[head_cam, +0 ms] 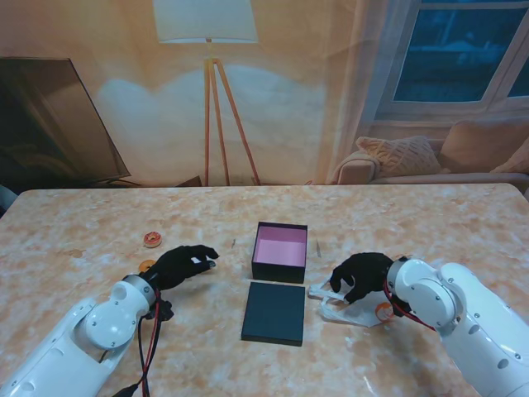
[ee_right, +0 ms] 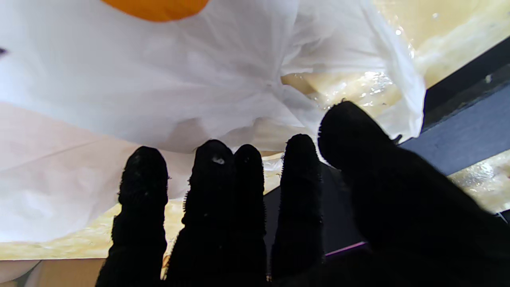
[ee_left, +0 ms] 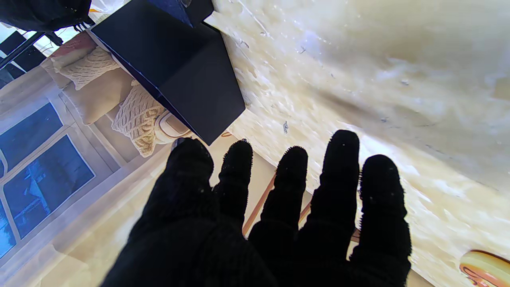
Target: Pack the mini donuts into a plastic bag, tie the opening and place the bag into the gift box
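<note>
The thin white plastic bag (head_cam: 343, 304) lay limp just right of the flat black lid (head_cam: 274, 313), under my right hand (head_cam: 361, 275), fingers curled; grip unclear. It looked light, slippery; I'd pinch its rim. Left hand (head_cam: 183, 265) hovered spread, empty.

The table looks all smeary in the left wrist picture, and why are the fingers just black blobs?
Left wrist view: the streaks are the table's marble pattern and shine. Both wrist views: the black-gloved fingers sit against bright surroundings, so they show as dark silhouettes.
</note>
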Robot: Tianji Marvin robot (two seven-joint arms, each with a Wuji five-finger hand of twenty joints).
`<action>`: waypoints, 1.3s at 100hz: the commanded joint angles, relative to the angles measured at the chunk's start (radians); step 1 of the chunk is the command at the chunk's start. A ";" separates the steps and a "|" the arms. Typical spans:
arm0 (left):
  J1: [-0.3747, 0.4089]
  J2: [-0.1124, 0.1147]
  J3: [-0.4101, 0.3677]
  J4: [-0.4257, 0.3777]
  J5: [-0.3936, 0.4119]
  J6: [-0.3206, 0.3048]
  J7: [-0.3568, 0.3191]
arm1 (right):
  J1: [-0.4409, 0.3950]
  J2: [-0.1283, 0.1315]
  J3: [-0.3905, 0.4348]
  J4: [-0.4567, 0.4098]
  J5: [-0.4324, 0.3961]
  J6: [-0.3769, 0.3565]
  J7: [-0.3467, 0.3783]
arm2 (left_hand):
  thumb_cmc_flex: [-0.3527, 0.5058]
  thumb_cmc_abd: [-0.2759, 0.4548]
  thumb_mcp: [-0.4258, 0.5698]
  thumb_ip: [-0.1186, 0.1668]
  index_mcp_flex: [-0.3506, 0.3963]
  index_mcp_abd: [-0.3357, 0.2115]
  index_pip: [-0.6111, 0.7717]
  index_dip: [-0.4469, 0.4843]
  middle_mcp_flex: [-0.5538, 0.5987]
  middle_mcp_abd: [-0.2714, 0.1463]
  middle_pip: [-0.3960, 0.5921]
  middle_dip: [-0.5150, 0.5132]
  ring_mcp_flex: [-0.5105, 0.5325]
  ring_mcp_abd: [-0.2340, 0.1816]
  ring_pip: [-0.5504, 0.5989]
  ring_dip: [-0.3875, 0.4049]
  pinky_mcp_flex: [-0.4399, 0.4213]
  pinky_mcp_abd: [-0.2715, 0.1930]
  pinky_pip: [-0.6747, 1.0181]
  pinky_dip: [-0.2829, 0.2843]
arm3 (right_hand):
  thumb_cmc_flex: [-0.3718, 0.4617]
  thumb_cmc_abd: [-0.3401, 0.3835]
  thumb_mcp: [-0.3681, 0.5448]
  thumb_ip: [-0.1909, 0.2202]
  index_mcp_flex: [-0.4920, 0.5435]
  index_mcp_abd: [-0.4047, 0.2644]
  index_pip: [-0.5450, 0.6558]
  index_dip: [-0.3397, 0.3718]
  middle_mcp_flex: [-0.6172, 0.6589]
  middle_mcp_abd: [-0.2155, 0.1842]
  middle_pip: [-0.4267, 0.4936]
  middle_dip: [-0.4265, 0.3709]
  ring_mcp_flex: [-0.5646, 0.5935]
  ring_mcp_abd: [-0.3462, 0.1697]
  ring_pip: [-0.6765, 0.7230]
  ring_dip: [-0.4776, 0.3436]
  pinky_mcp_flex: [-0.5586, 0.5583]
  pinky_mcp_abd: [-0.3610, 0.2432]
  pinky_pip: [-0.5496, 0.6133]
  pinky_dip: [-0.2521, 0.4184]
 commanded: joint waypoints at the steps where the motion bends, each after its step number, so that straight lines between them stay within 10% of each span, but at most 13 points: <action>1: 0.004 0.000 -0.003 -0.005 0.000 -0.002 -0.014 | 0.005 -0.005 -0.016 0.010 -0.015 0.000 0.018 | 0.013 0.001 -0.004 0.012 0.016 -0.015 -0.028 -0.019 -0.004 -0.016 0.001 -0.008 0.013 -0.010 0.017 -0.002 -0.008 -0.002 -0.005 0.014 | -0.020 -0.045 0.019 -0.001 -0.029 0.011 -0.016 0.000 -0.027 -0.009 -0.005 -0.006 -0.014 -0.020 -0.001 0.021 -0.003 -0.015 -0.004 -0.003; 33: 0.006 -0.001 -0.007 -0.006 0.004 -0.003 -0.007 | 0.048 -0.004 -0.075 0.044 -0.048 0.010 0.009 | 0.015 0.000 -0.002 0.012 0.020 -0.010 -0.025 -0.023 -0.008 -0.014 -0.001 -0.009 0.010 -0.009 0.016 -0.001 -0.010 -0.002 -0.007 0.014 | -0.037 -0.070 0.047 -0.008 0.047 -0.027 0.046 0.038 -0.041 0.006 -0.009 -0.013 -0.028 -0.011 -0.008 0.019 -0.014 -0.006 -0.018 -0.006; 48: 0.007 -0.001 -0.009 -0.007 0.010 -0.005 -0.003 | 0.067 -0.007 -0.102 0.066 -0.038 0.030 -0.005 | 0.016 -0.004 -0.002 0.012 0.019 -0.014 -0.024 -0.023 -0.006 -0.015 0.001 -0.008 0.012 -0.009 0.016 -0.001 -0.010 -0.002 -0.009 0.013 | -0.006 -0.123 0.022 -0.132 0.064 -0.074 0.185 0.100 -0.044 0.013 -0.010 -0.016 -0.032 -0.005 -0.010 0.017 -0.020 -0.001 -0.020 -0.004; 82: 0.007 -0.002 -0.011 -0.006 0.018 -0.003 0.002 | 0.070 -0.012 -0.111 0.078 -0.023 0.065 -0.026 | 0.019 -0.012 0.000 0.014 0.020 -0.009 -0.024 -0.025 -0.005 -0.014 0.001 -0.008 0.011 -0.008 0.017 0.000 -0.013 -0.004 -0.013 0.011 | 0.001 -0.158 0.017 -0.174 0.119 -0.120 0.386 0.381 -0.033 0.017 0.007 -0.023 -0.027 0.010 -0.013 0.007 -0.027 0.016 -0.025 -0.016; 105: 0.008 -0.002 -0.013 -0.007 0.023 -0.004 0.005 | 0.068 -0.020 -0.109 0.085 -0.009 0.078 -0.062 | 0.019 -0.013 0.001 0.014 0.019 -0.011 -0.024 -0.026 -0.005 -0.016 0.002 -0.007 0.012 -0.009 0.018 0.000 -0.013 -0.003 -0.015 0.011 | -0.003 -0.103 0.029 -0.152 0.208 -0.115 0.564 0.602 -0.017 0.027 0.000 -0.039 -0.024 0.027 -0.021 -0.003 -0.028 0.026 -0.017 -0.018; 130: 0.008 -0.002 -0.013 -0.008 0.020 -0.001 0.005 | 0.070 -0.027 -0.111 0.096 0.041 0.099 -0.082 | 0.017 -0.007 0.001 0.013 0.021 -0.009 -0.022 -0.024 -0.003 -0.013 0.003 -0.008 0.012 -0.007 0.019 0.000 -0.012 -0.003 -0.014 0.012 | 0.047 0.054 -0.116 -0.136 0.191 -0.112 0.576 0.625 0.021 0.026 -0.016 -0.068 -0.001 0.038 -0.026 -0.025 -0.023 0.028 -0.001 -0.028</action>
